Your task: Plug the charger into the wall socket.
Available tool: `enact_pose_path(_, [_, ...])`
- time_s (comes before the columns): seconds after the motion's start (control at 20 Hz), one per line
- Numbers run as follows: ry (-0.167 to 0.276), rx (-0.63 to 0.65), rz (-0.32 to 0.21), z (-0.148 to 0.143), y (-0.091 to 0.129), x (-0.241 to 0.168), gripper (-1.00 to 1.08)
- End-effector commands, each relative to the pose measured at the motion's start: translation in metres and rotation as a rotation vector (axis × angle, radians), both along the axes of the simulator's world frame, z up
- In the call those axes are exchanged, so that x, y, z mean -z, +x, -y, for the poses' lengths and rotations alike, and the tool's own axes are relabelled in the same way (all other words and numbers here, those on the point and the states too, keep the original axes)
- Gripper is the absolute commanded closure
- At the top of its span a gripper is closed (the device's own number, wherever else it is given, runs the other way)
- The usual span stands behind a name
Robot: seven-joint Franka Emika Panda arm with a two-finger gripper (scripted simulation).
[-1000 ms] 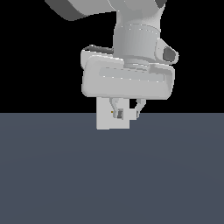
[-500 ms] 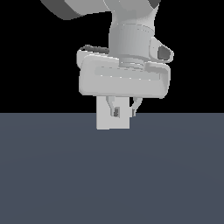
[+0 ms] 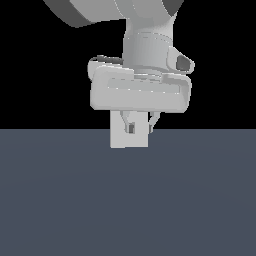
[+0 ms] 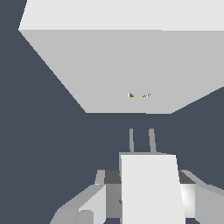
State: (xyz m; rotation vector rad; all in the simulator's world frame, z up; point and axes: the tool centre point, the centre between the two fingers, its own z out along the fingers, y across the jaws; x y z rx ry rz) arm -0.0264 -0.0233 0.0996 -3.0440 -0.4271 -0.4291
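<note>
The gripper (image 4: 148, 202) is holding the charger (image 4: 148, 186) and has been rising slightly, its prongs nearing the wall socket (image 4: 131, 70). They are probably not quite aligned with the holes yet.

Charger (image 4: 148, 183) in pincer (image 3: 140, 123), before socket (image 4: 131, 70).
</note>
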Motion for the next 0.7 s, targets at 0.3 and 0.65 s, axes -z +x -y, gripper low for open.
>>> enact_pose_path(0.3, [-0.001, 0.001, 0.0, -0.009, 0.03, 0.0, 1.08])
enact_pose_path(0.65, [0.001, 0.002, 0.0, -0.011, 0.039, 0.0, 1.08])
